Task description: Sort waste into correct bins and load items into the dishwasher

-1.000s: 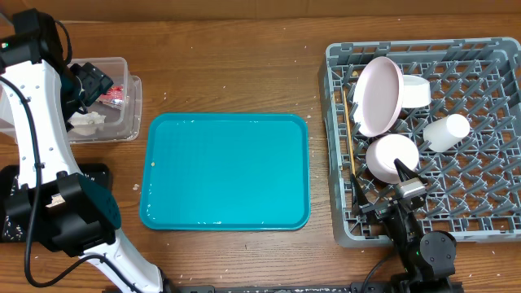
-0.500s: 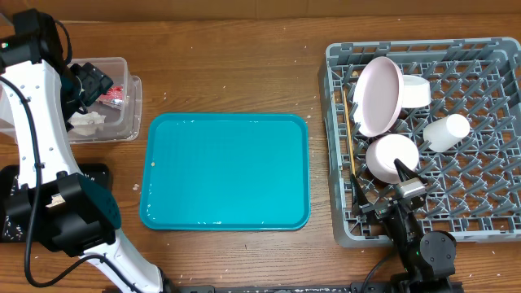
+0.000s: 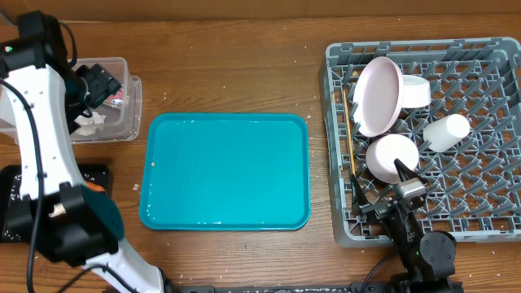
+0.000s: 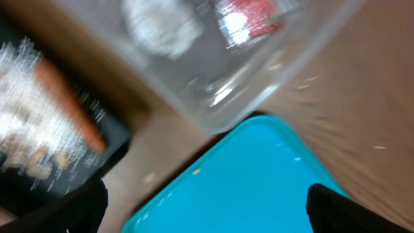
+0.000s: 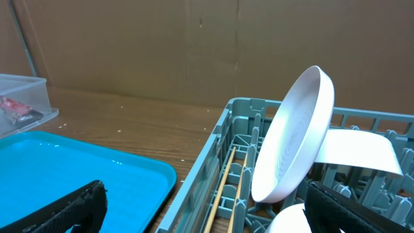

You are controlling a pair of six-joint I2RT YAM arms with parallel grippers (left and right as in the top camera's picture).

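My left gripper [image 3: 99,81] hangs open and empty over the clear tub [image 3: 122,114], which holds the white tissue [image 3: 86,122] and the red wrapper [image 3: 119,97]. The blurred left wrist view shows my open fingers [image 4: 207,217] above the teal tray's corner, the tub [image 4: 213,97], and the black tray [image 4: 97,139] holding the carrot [image 4: 68,110] and pale scraps [image 4: 29,162]. My right gripper [image 3: 383,191] [image 5: 207,217] is open and empty at the front left of the grey rack [image 3: 488,49]. The rack holds the plate [image 3: 378,95] [image 5: 294,136], two bowls [image 3: 417,89] [image 3: 391,155], the cup [image 3: 446,130] and the chopsticks [image 3: 348,122] [image 5: 226,184].
The large teal tray [image 3: 226,171] lies in the middle of the wooden table with a small crumb near its left edge. The black tray [image 3: 12,207] sits at the front left, partly hidden by my left arm. A cardboard wall stands behind the table.
My left arm has shifted a little, with its gripper moving slightly right over the clear tub. The right arm and the rack's contents have not moved.
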